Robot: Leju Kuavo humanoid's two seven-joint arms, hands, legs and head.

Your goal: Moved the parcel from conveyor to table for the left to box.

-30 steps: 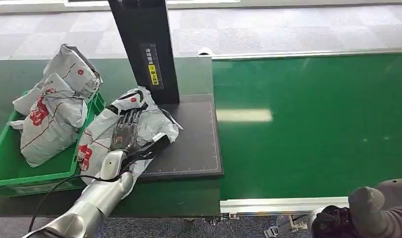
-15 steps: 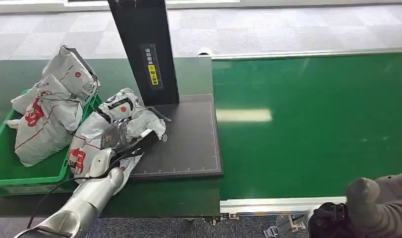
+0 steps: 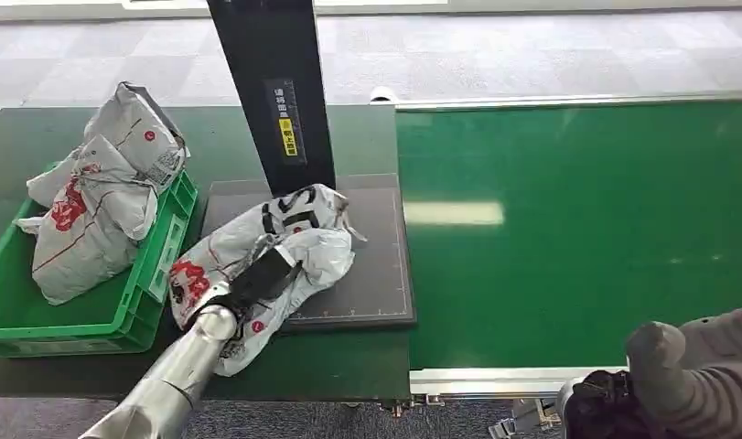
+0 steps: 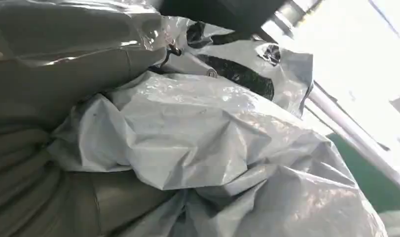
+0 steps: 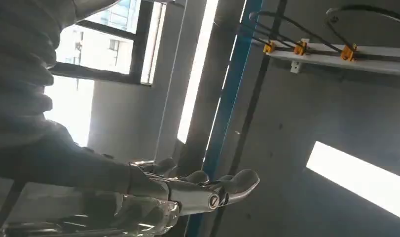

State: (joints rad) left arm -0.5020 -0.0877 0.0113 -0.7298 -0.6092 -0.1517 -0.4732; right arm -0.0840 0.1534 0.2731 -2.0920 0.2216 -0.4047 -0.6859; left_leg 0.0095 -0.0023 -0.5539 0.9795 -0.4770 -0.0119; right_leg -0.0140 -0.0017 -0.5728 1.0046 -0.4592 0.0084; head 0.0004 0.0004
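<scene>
Dark green bench (image 3: 349, 364) beside conveyor (image 3: 577, 229) | my left hand (image 3: 257, 279) grips the grey parcel (image 3: 298, 242) on the black mat (image 3: 371, 274) | right hand (image 5: 198, 190) empty, fingers loosely apart | next: carry parcel into green crate (image 3: 156, 265).

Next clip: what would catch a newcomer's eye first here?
The crumpled grey parcel lying half on the black mat beside the black post, with the left hand gripping it. Left of it, a green crate piled with similar grey bags. To the right, the wide green conveyor belt lies bare.
</scene>
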